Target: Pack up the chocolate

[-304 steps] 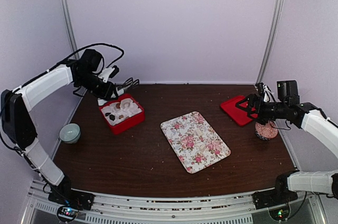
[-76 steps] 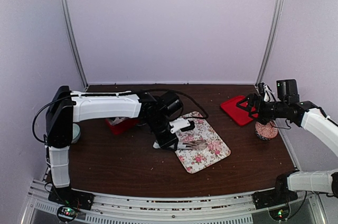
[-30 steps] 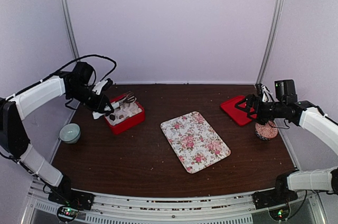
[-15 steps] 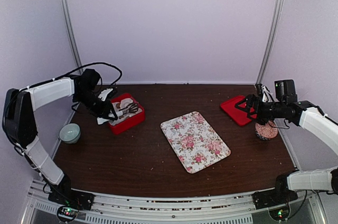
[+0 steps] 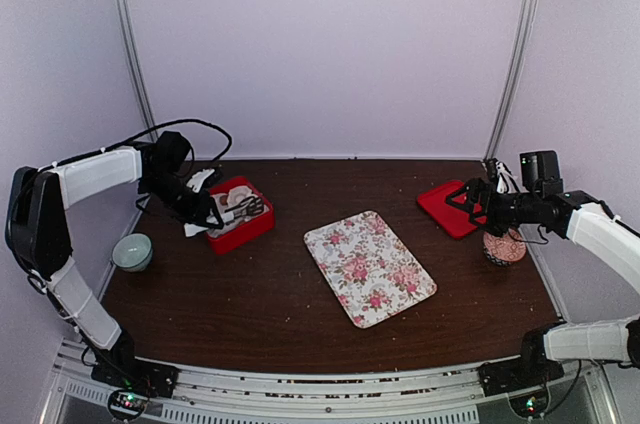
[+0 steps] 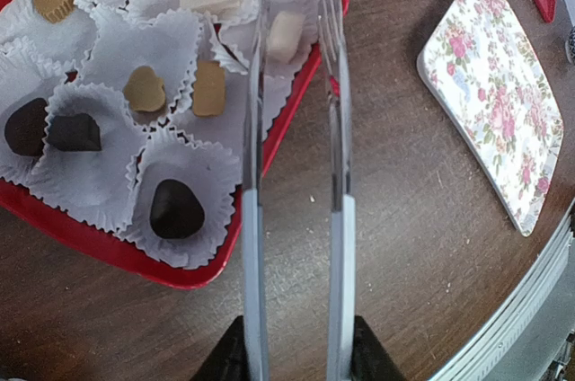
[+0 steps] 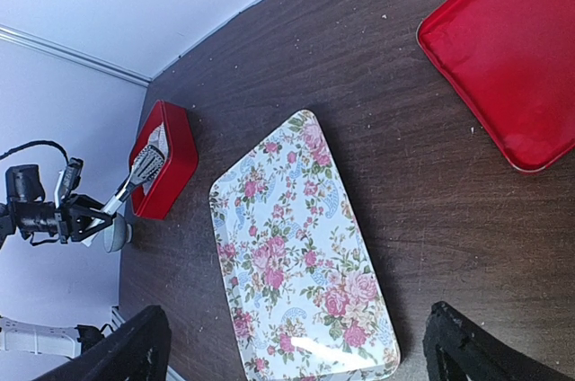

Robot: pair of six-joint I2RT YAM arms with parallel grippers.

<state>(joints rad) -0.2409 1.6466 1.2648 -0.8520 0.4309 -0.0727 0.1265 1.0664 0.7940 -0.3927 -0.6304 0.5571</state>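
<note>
The chocolate [image 6: 176, 208] lies as dark, tan and pale lumps in white paper cups inside a red box [image 5: 247, 230], which also shows in the left wrist view [image 6: 296, 120]. My left gripper [image 5: 204, 217] [image 6: 295, 352] is shut on metal tongs [image 6: 337, 129]. The tongs reach over the box's right edge with their tips apart. A pale piece [image 6: 286, 33] lies in its cup between the tips. My right gripper [image 5: 468, 202] [image 7: 301, 354] is open and empty, high above the table at the right.
A rose-printed tray [image 5: 370, 267] [image 7: 301, 246] lies mid-table with no chocolate on it. A red lid [image 5: 448, 206] [image 7: 503, 93] lies at the back right, with a pink patterned cup [image 5: 503, 246] beside it. A pale bowl [image 5: 132, 251] stands at the left edge.
My left arm swung the tongs from the rose tray back to the red box at the left. In the last half second it barely moved. The right arm stayed still.
</note>
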